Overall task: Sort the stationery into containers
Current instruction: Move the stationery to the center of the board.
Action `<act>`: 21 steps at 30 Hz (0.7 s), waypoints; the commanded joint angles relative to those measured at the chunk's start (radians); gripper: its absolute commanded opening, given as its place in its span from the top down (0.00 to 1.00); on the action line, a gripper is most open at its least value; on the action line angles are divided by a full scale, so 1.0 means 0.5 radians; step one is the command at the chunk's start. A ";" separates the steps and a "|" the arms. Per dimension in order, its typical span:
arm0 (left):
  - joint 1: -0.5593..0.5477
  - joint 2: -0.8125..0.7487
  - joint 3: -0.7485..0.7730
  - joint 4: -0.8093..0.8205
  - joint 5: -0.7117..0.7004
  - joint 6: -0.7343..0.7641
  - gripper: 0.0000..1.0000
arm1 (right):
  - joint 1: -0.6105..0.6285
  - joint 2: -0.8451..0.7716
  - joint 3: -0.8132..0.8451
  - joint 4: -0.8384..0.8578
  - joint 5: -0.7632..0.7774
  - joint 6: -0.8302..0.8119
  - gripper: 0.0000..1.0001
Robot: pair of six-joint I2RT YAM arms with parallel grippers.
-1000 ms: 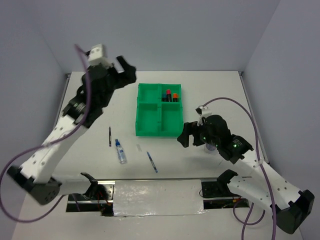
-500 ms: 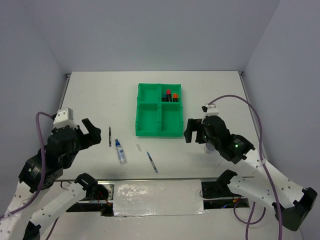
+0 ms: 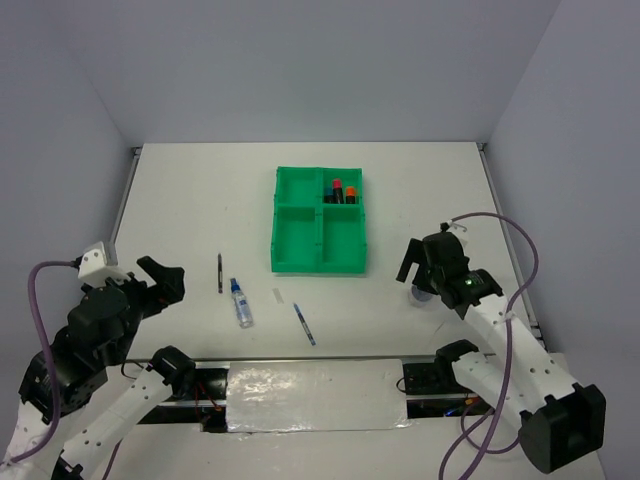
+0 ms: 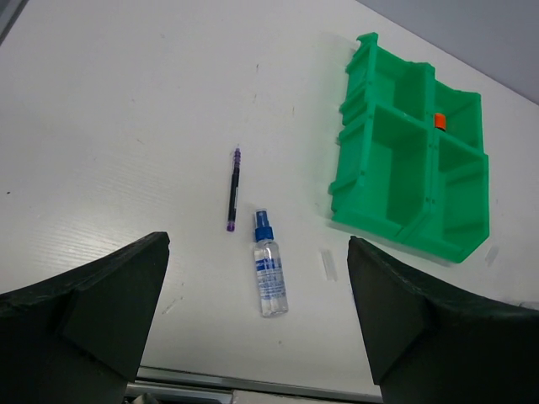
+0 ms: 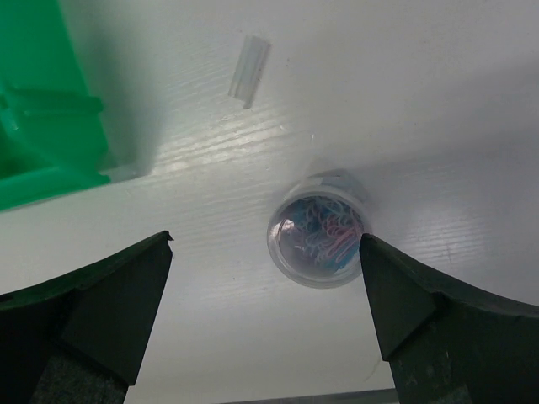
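The green four-compartment tray [image 3: 296, 235] stands at mid-table, with a red-capped and an orange-capped marker [image 3: 343, 191] in its far right compartment. A thin black pen [image 3: 220, 272], a clear blue-capped bottle [image 3: 240, 303] and a blue pen [image 3: 304, 323] lie left of and in front of it. My left gripper [image 3: 162, 280] is open and empty, left of the pen. The left wrist view shows the pen [image 4: 233, 190], the bottle [image 4: 269, 273] and the tray [image 4: 396, 181] ahead of the gripper [image 4: 261, 320]. My right gripper [image 5: 266, 248] is open above a round clear tub of paper clips [image 5: 318, 230].
A small clear strip [image 3: 277, 296] lies between the bottle and the blue pen; it also shows in the left wrist view [image 4: 327, 263]. Another clear strip [image 5: 249, 71] lies near the tray's corner [image 5: 42, 126]. Grey walls enclose the table on three sides.
My left arm has swung down from high at the back left to low at the front left. My right gripper has moved right, away from the tray, over the round tub.
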 commanded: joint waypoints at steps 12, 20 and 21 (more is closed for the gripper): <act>-0.008 0.068 -0.055 0.179 0.141 0.071 0.01 | -0.076 0.251 -0.063 0.060 0.130 0.259 0.00; -0.008 -0.006 -0.064 0.185 0.138 0.068 0.01 | -0.076 0.355 -0.057 0.075 0.066 0.237 0.00; -0.005 -0.015 -0.067 0.192 0.141 0.068 0.01 | -0.073 0.382 -0.057 0.088 0.050 0.228 0.01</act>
